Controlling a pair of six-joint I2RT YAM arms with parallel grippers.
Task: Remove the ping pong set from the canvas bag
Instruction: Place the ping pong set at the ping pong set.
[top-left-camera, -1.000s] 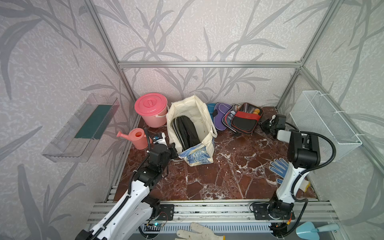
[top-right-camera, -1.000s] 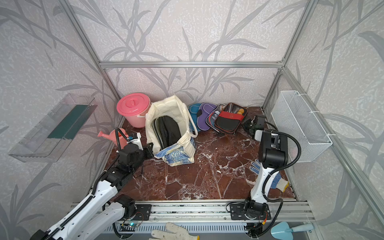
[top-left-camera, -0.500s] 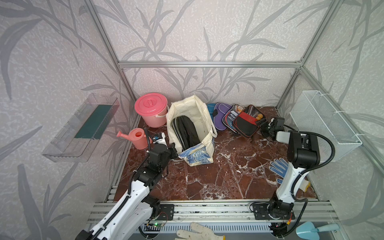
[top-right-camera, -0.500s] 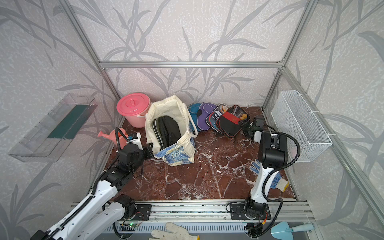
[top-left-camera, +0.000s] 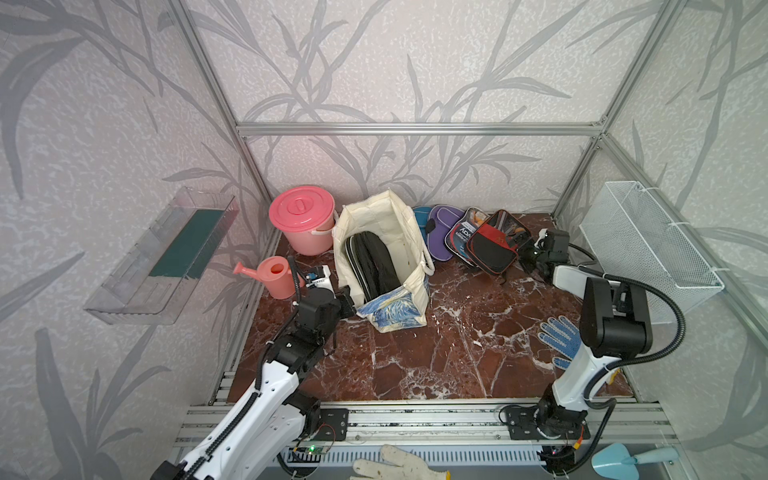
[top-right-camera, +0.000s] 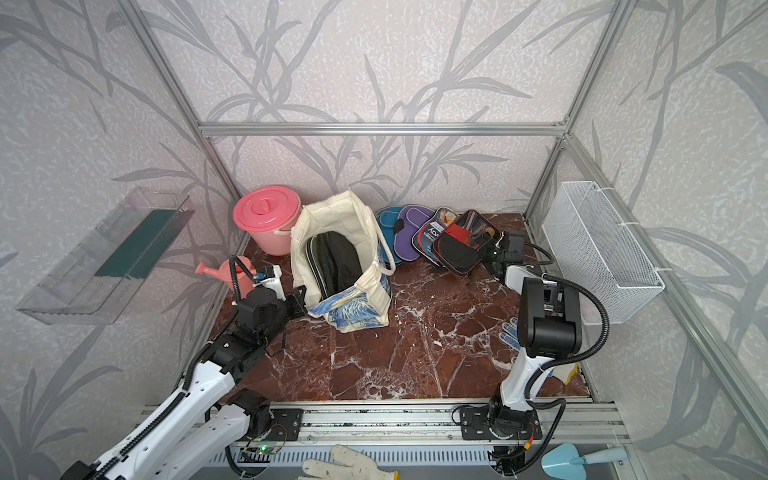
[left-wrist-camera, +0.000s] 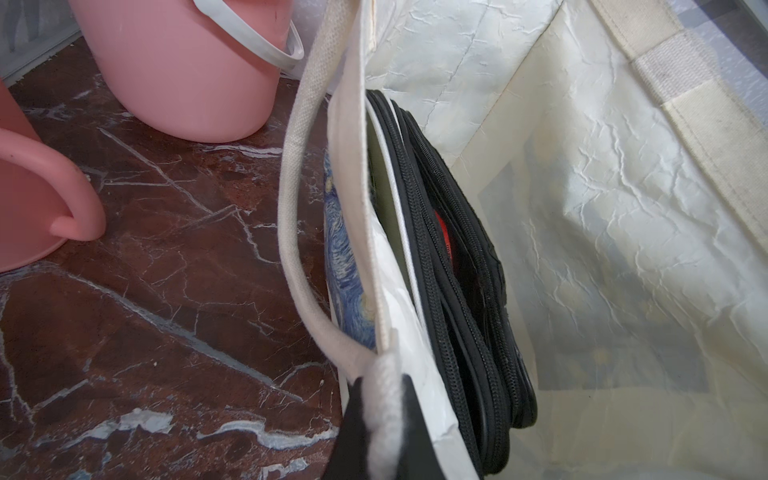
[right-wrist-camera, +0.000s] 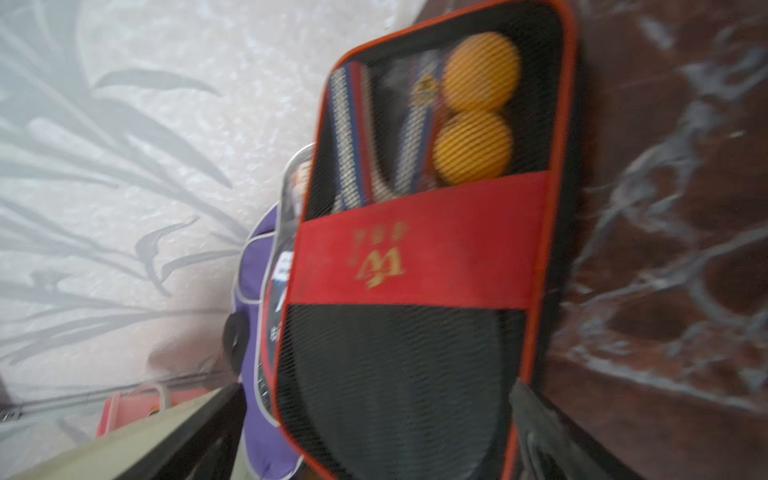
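The cream canvas bag (top-left-camera: 399, 220) (top-right-camera: 332, 216) stands open near the back left. Black zipped cases of the ping pong set (top-left-camera: 372, 266) (left-wrist-camera: 457, 291) stand upright inside it. My left gripper (top-left-camera: 347, 301) (left-wrist-camera: 384, 415) is shut on the bag's near rim, by its white handle. Outside, to the bag's right, lie a teal case (top-left-camera: 420, 218), a purple case (top-left-camera: 442, 232) and a navy case (top-left-camera: 461, 237). The black-red case (top-left-camera: 492, 247) (right-wrist-camera: 415, 257) with orange balls (right-wrist-camera: 478, 70) rests on top of them. My right gripper (top-left-camera: 528, 259) (right-wrist-camera: 374, 436) is open, its jaws wide on either side of that case's end.
A pink lidded bucket (top-left-camera: 301, 218) and a pink watering can (top-left-camera: 274, 274) stand left of the bag. A white wire basket (top-left-camera: 648, 245) hangs on the right wall and a clear shelf (top-left-camera: 166, 257) on the left wall. A blue glove (top-left-camera: 559, 340) lies by the right arm.
My right gripper has opened and let go of the black-red case, which has settled onto the pile of cases. The left gripper still holds the bag rim.
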